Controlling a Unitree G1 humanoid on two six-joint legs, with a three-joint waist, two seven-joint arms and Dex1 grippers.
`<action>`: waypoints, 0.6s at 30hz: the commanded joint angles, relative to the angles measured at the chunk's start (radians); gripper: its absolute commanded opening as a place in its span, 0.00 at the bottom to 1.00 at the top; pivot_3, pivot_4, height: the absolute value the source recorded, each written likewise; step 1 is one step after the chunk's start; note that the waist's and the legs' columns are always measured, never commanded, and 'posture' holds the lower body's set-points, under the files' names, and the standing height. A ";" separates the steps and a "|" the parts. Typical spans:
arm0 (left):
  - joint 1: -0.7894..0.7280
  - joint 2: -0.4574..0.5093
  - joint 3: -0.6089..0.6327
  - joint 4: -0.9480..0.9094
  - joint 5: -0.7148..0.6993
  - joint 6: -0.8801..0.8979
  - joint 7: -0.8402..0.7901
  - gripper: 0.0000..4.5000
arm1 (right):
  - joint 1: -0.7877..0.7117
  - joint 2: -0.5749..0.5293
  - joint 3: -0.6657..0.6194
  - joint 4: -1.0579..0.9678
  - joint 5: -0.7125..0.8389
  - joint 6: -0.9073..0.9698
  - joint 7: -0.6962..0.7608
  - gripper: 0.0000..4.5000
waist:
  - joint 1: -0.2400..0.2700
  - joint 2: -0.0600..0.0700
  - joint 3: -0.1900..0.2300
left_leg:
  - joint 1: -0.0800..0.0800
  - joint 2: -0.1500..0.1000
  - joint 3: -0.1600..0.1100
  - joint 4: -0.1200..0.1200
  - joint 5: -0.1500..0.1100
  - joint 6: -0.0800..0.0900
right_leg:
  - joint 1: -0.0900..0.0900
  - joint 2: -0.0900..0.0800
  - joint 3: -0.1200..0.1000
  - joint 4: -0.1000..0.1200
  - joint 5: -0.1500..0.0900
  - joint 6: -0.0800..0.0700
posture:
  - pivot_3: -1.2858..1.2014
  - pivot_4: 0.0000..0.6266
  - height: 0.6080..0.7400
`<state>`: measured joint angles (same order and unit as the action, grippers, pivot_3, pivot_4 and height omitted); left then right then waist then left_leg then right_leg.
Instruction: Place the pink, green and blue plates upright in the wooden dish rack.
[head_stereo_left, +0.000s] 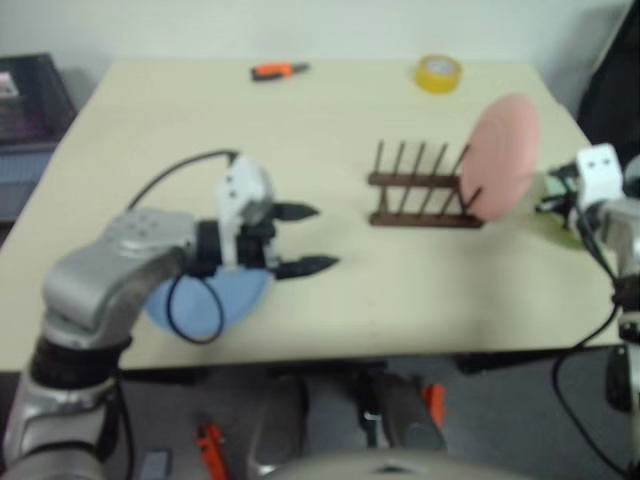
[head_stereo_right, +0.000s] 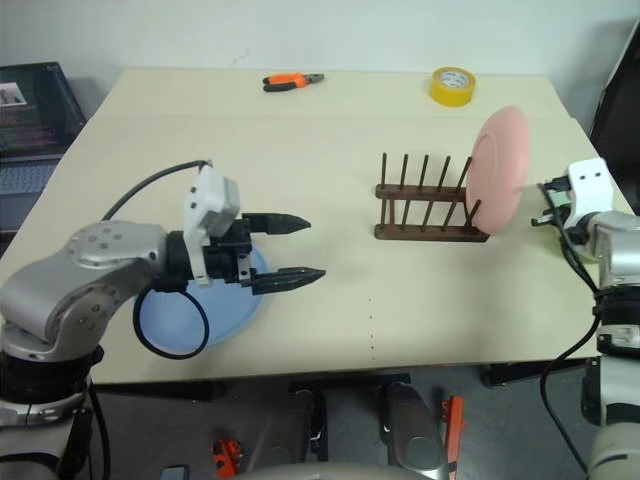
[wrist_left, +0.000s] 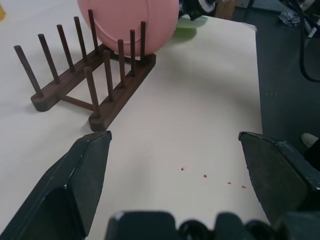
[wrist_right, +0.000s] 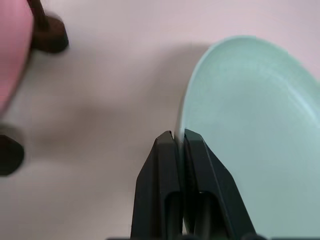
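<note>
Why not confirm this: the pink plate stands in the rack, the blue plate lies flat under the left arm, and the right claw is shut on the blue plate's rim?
Wrong plate. The right wrist view shows the right claw shut on the green plate rim; the rest holds.

Lab or workshop: pliers (head_stereo_right: 293, 80), tape roll (head_stereo_right: 452, 85) on worktable (head_stereo_right: 330, 310).

pink plate (head_stereo_right: 498, 168): upright in rack's (head_stereo_right: 428, 205) right end | green plate (wrist_right: 255, 130): rim pinched | blue plate (head_stereo_right: 195, 310): flat
</note>
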<state>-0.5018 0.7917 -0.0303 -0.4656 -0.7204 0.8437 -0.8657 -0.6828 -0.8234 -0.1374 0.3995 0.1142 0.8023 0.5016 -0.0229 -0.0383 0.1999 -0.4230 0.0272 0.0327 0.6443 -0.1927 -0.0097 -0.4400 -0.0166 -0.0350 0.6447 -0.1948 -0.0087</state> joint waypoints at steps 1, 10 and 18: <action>-0.041 -0.002 0.040 0.023 0.008 -0.036 -0.011 1.00 | -0.037 -0.080 -0.061 -0.127 0.002 0.043 -0.007 0.00 | 0.001 0.000 0.000 | 0.000 0.000 0.000 0.000 0.000 0.000 | 0.000 0.000 0.000 0.000 0.000 0.000 | 0.52 0.24 1.00; -0.087 -0.036 0.044 0.064 0.008 -0.055 -0.014 1.00 | -0.224 -0.150 -0.082 -0.204 0.009 0.061 -0.024 0.00 | -0.004 0.001 0.000 | 0.000 0.000 0.000 0.000 0.000 0.000 | -0.001 0.000 0.000 0.000 -0.002 -0.003 | 0.52 0.24 1.00; -0.069 -0.034 0.073 0.056 0.000 -0.055 -0.011 1.00 | -0.519 -0.066 -0.070 -0.259 0.119 0.068 0.038 0.00 | -0.006 0.005 0.003 | -0.001 0.000 0.001 -0.003 0.000 0.000 | -0.002 0.001 -0.001 -0.001 -0.001 -0.002 | 0.52 0.24 1.00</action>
<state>-0.5677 0.7560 0.0070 -0.3887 -0.7071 0.8014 -0.8815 -1.1770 -0.8981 -0.1815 0.1852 0.1934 0.8661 0.5239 -0.0286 -0.0337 0.2027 -0.4236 0.0278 0.0334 0.6415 -0.1929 -0.0100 -0.4419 -0.0157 -0.0362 0.6440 -0.1961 -0.0110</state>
